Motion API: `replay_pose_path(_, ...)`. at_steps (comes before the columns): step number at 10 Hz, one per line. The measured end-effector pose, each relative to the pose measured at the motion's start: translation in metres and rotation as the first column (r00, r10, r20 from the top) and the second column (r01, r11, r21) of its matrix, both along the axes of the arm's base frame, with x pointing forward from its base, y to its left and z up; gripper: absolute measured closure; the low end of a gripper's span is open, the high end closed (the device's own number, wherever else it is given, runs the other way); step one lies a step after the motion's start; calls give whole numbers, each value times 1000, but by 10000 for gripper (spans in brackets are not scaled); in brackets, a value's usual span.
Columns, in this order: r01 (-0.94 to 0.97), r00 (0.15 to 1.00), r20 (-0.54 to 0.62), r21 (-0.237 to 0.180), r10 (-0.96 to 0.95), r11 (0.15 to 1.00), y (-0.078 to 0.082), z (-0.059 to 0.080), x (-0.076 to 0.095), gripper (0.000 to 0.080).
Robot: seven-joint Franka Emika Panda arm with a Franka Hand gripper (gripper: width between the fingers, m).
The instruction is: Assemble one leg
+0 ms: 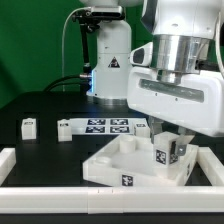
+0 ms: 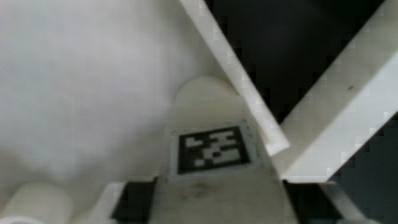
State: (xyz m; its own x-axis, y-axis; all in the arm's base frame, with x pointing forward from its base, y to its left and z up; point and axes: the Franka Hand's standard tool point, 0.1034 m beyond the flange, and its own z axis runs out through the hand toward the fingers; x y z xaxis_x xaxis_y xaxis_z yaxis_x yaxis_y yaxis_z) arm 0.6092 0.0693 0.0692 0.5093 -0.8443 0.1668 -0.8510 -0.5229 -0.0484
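My gripper point(image 1: 167, 139) is opening around a leg point(image 1: 166, 154), a small white block with square tags, that is upright over the exterior view's right part of the large white panel point(image 1: 112, 160). In the wrist view the leg point(image 2: 215, 148) sits between the dark finger pads point(image 2: 150, 203), with its tag facing the camera and the panel point(image 2: 89, 80) under it. I cannot tell whether the leg's lower end touches the panel. Another loose leg point(image 1: 30, 126) lies on the black table at the exterior view's left.
The marker board point(image 1: 106, 126) lies behind the panel, with a small white block point(image 1: 64, 129) at its left end. A white rail point(image 1: 60, 195) borders the table in front and a white rail point(image 2: 342, 110) runs beside the panel. The robot base point(image 1: 110, 60) stands at the back.
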Motion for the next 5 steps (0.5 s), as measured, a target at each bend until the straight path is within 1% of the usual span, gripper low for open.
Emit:
replay_pose_path(1, -8, 1000, 0, -1, 8, 1000, 0, 0, 0, 312)
replay_pose_path(2, -8, 1000, 0, 0, 8, 1000, 1, 0, 0, 205)
replay_pose_path(3, -8, 1000, -1, 0, 8, 1000, 1, 0, 0, 205)
replay_pose_path(4, -8, 1000, -1, 0, 8, 1000, 1, 0, 0, 161)
replay_pose_path(5, -8, 1000, -1, -1, 8, 1000, 1, 0, 0, 153)
